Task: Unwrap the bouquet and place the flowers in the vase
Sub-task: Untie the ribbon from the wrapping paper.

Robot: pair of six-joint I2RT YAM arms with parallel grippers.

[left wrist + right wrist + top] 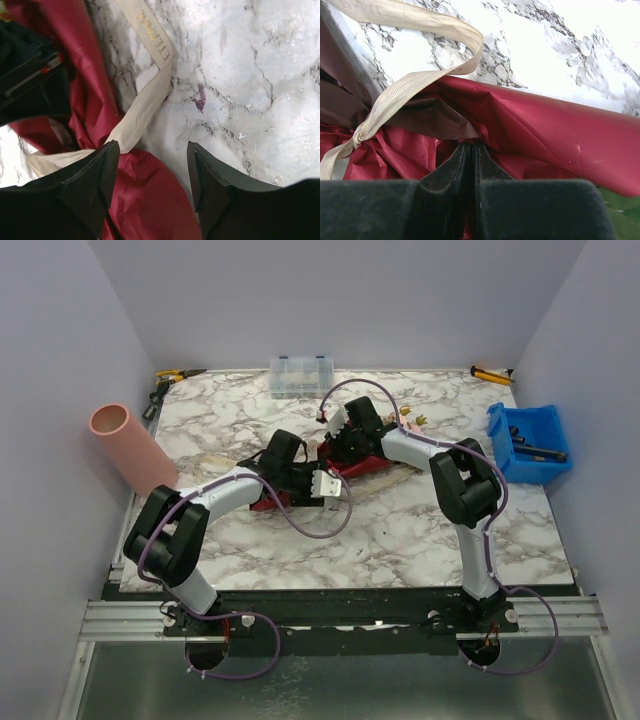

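The bouquet (358,466) lies mid-table in its dark maroon sheet (560,130), with the beige ribbon (405,90) still knotted round it. A few pale flowers (414,423) peek out at its far right end, and green stems (620,200) show under the sheet's edge. My right gripper (472,146) is shut, pinching a fold of the maroon sheet. My left gripper (152,147) hangs open just above the sheet (145,200) and a ribbon tail (145,105), holding nothing. In the top view the two grippers, left (297,462) and right (340,450), meet over the bouquet. The salmon-pink vase (125,445) leans at the table's left edge.
A blue bin (527,443) holding dark tools sits at the right edge. A clear compartment box (301,377) stands at the back centre. Hand tools lie in the back corners, one on the left (178,374) and one on the right (492,373). Grey walls close in on three sides.
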